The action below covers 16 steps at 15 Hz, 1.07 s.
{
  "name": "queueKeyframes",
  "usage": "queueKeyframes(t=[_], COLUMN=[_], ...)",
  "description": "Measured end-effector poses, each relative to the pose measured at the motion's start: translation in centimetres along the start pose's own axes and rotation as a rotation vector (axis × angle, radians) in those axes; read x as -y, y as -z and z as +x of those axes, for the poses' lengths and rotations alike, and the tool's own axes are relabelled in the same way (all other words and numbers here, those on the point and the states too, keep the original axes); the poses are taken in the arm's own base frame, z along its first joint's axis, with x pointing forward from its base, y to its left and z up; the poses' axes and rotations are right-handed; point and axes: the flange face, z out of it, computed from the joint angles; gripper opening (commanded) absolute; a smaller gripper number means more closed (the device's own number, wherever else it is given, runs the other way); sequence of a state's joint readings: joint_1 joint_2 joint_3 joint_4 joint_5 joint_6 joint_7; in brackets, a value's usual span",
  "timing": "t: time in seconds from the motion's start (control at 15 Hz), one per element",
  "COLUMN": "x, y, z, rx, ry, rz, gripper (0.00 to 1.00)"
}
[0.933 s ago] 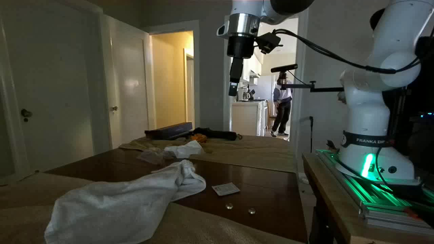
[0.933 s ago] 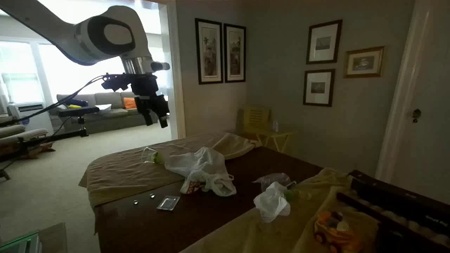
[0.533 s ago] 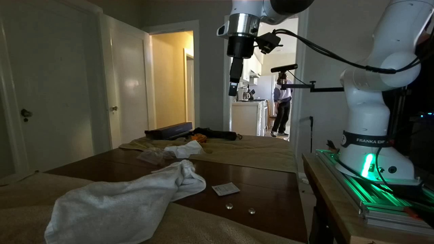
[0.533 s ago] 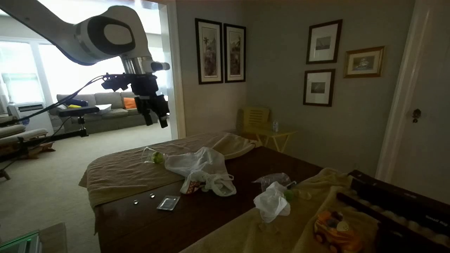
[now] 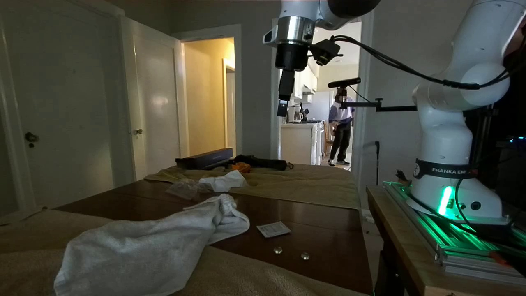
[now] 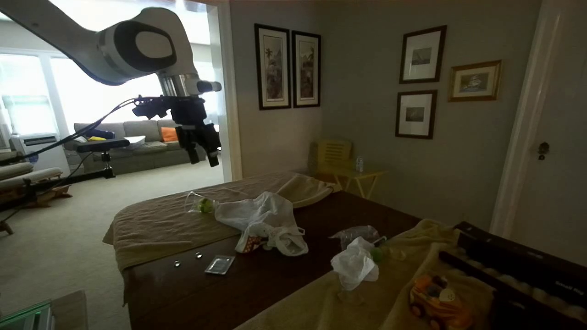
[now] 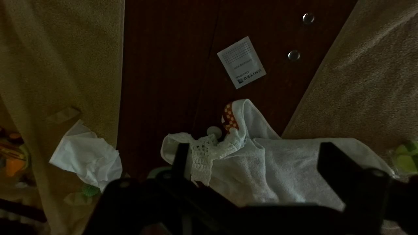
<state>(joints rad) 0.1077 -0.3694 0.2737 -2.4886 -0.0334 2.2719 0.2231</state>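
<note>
High above the dark wooden bench (image 5: 328, 230), the gripper (image 6: 204, 161) is held pointing downward, its jaws spread wide apart. In the wrist view, a white towel (image 7: 284, 168) is framed between the jaws, though by both exterior views it is shown lying well below them. The towel is draped partly over bare wood and partly over a tan cloth (image 7: 369, 81); its left end in the wrist view is gathered into a crocheted band (image 7: 201, 160), near which a red-and-white checked patch (image 7: 230, 117) can be seen. In an exterior view, a green object (image 6: 205, 206) and a clear container (image 6: 190, 200) are found just beside the towel's left end; whether the one is enclosed by the other cannot be told. A flat white packet (image 7: 241, 62), printed with the word UNITED, is laid on the bare wood near the towel, and two small clear discs (image 7: 294, 55) are set to its right in the wrist view, apart from each other. On a second tan cloth (image 7: 58, 65), at the left of that view, a crumpled white tissue (image 7: 88, 156) is spread. At the near right in an exterior view, an orange toy car (image 6: 442, 308) is placed beside a black box (image 6: 527, 261) marked Small Rig, and a clear plastic bag (image 6: 360, 233) is seen just beyond the tissue.
</note>
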Motion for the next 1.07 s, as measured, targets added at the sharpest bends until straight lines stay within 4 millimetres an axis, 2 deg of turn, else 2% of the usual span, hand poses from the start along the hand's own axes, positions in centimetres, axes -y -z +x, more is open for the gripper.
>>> queueKeyframes(t=[0.67, 1.07], x=[-0.5, -0.7], y=[0.0, -0.2], z=[0.3, 3.3], rx=[-0.011, -0.182], ry=[-0.012, -0.024], rz=[0.006, 0.064], gripper=[1.00, 1.00])
